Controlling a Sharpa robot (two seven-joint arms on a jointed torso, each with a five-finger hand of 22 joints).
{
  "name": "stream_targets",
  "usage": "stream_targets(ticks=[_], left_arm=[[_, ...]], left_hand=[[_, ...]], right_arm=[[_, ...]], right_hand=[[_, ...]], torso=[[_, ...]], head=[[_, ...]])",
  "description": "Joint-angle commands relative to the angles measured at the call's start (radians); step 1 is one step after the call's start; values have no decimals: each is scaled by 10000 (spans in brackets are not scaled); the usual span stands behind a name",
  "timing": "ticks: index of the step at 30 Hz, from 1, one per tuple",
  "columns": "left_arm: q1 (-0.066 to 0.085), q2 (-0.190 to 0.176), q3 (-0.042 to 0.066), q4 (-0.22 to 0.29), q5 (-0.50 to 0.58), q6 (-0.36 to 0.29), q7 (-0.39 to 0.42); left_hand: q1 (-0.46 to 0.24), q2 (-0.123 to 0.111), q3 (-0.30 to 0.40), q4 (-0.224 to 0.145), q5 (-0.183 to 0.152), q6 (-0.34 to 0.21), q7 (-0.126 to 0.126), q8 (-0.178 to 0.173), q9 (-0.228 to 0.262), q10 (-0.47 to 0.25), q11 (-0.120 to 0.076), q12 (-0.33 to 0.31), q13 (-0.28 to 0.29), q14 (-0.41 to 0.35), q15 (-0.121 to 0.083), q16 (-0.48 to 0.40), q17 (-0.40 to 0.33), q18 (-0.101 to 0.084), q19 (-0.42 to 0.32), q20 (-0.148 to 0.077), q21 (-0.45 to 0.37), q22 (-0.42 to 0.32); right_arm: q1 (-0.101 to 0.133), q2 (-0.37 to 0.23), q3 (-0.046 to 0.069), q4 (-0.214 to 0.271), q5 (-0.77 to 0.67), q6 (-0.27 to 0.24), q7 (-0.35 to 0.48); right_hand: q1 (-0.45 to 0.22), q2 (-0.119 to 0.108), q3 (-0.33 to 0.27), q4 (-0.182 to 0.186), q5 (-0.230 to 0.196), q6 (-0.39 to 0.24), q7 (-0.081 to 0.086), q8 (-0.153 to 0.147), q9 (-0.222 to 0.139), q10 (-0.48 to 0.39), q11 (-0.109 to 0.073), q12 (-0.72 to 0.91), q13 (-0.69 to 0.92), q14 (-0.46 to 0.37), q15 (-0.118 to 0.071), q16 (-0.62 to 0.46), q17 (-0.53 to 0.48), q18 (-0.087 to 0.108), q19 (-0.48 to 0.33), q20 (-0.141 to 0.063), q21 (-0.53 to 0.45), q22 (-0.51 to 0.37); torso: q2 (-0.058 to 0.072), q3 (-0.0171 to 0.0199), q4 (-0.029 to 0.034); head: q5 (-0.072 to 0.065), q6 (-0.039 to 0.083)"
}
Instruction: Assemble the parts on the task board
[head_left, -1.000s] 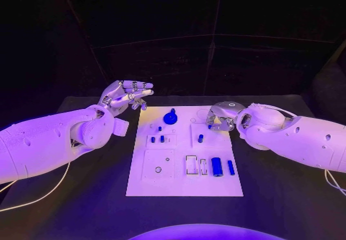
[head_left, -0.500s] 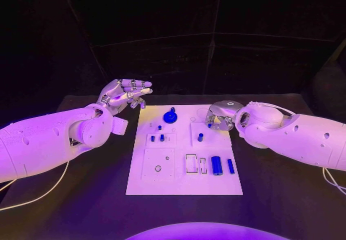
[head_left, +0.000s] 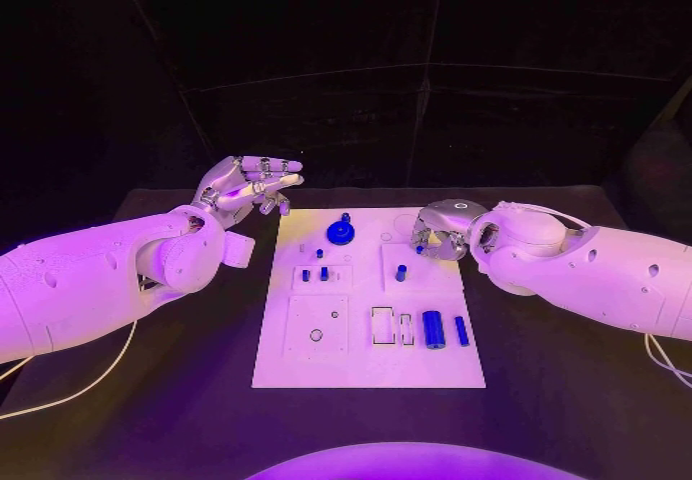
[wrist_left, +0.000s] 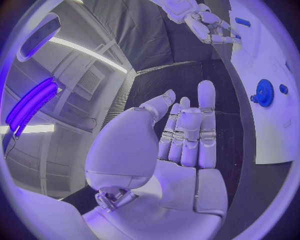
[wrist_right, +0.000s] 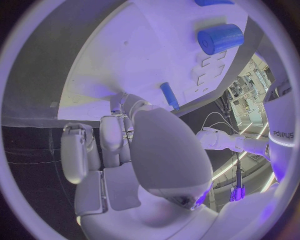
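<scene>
The white task board (head_left: 369, 350) lies in the middle of the black table. A blue gear (head_left: 340, 234) stands near its far edge and is also in the left wrist view (wrist_left: 265, 93). Small blue pegs (head_left: 323, 273) stand mid-board, and two blue cylinders (head_left: 433, 330) lie to the near right. My left hand (head_left: 248, 185) hovers off the board's far left corner, fingers straight and close together, its palm (wrist_left: 181, 135) bare. My right hand (head_left: 443, 228) sits over the far right corner, fingers curled down toward the board (wrist_right: 144, 60). A small blue peg is at its fingertips. A blue peg (wrist_right: 169, 96) and a cylinder (wrist_right: 220, 38) lie beyond it.
Black tabletop (head_left: 173, 400) runs on both sides of the board and in front of it. A white cable (head_left: 87, 390) trails under my left arm. A dark curtain closes off the back of the table.
My left hand has stayed where it was. The right hand has stayed in place at the board's far right corner. The parts have not moved.
</scene>
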Motion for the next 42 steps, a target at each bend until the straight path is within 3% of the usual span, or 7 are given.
stream_targets(ticks=[1,9,24,34,38,42], left_arm=[[15,-10,8,-11,57,-5,128],[15,-9,8,-94,272,28,87],[16,-13,8,-266,455,43,30],[17,17,7,-321,460,78,-3],[17,45,7,-331,460,78,-12],[18,82,7,-334,461,70,-14]], left_hand=[[-2,36,-66,-17,-18,43,8,60,-17,-41,-29,34,-9,-96,-3,-25,-8,93,-94,-7,-33,-14],[-2,36,-66,-17,-18,43,8,60,-17,-41,-29,34,-9,-96,-3,-25,-8,93,-94,-7,-33,-14],[17,37,-76,-33,-19,36,11,61,-18,-51,-27,47,-11,-103,-5,-32,-25,94,-91,-9,-46,-24],[23,31,-89,-43,-19,25,15,58,-20,-63,-23,54,-13,-115,-4,-46,-56,93,-90,-10,-56,-32],[23,31,-89,-43,-19,25,15,58,-20,-63,-23,54,-13,-115,-4,-46,-56,93,-90,-10,-56,-32],[23,30,-90,-43,-19,25,16,58,-20,-64,-23,54,-13,-115,-4,-46,-57,93,-90,-10,-56,-32]], right_arm=[[-26,-56,-21,104,-47,-406,-90],[-21,-338,-13,472,-15,-899,-219],[67,-984,28,1419,385,-1198,-352],[183,-1130,514,2711,848,-1476,-347],[229,-934,586,3030,938,-1472,-343],[243,-526,606,3017,1044,-1384,-309]], right_hand=[[-165,13,75,-19,23,99,-18,32,26,104,11,-36,-23,333,-54,35,-46,-50,693,-57,56,1985],[-301,3,144,-51,-19,121,-25,23,25,132,4,-50,-54,332,-59,38,-79,-53,700,-65,63,1996],[-399,-24,199,-85,-51,133,-31,13,24,149,0,-64,-79,333,-63,54,-87,-60,716,-71,86,2024],[-413,-27,232,-110,-48,125,-28,3,20,146,-1,-74,-90,334,-66,66,-82,-60,715,-74,85,2024],[-413,-27,232,-110,-48,125,-28,3,20,146,-1,-74,-90,334,-66,66,-82,-60,715,-74,85,2024],[-421,-25,246,-117,-46,123,-25,0,19,146,1,-77,-94,336,-66,79,-68,-61,717,-75,87,2027]], torso=[[-8,5,-11],[-23,-6,16],[-2,-5,2],[-14,-8,20],[-3,-19,11],[6,-16,6]], head=[[2,7],[-35,22],[-41,73],[69,48],[148,50],[264,34]])
